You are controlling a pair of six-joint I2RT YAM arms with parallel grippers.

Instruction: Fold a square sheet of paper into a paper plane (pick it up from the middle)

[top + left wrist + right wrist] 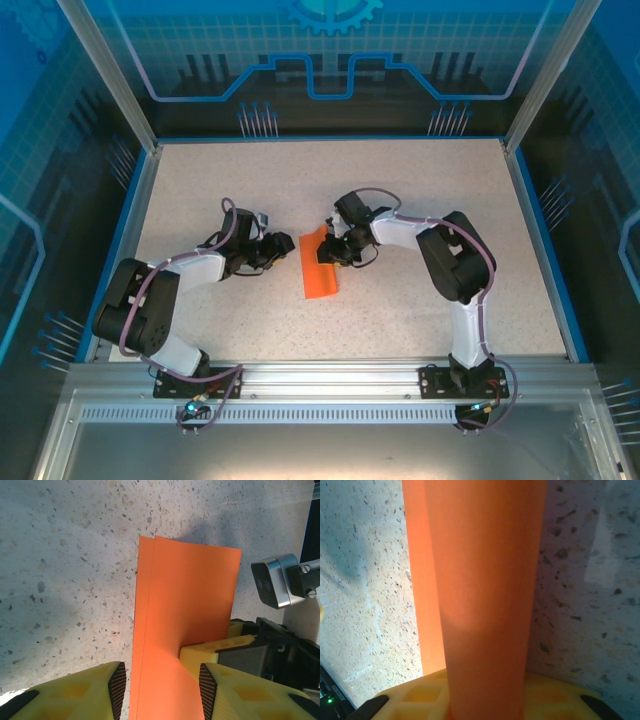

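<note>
Tabletop [250, 190] speckled beige, walls [330, 60] blue

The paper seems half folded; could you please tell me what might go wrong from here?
The paper layers sit offset along one edge; pressing now could set a crooked crease. The left claw hovers clear of it, fingers apart, so it may slide. The right claw is at its other edge and might crumple it.

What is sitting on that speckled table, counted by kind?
Folded bright orange sheet of paper: 1
White-and-black jointed robot arms: 2
Total: 3
</note>
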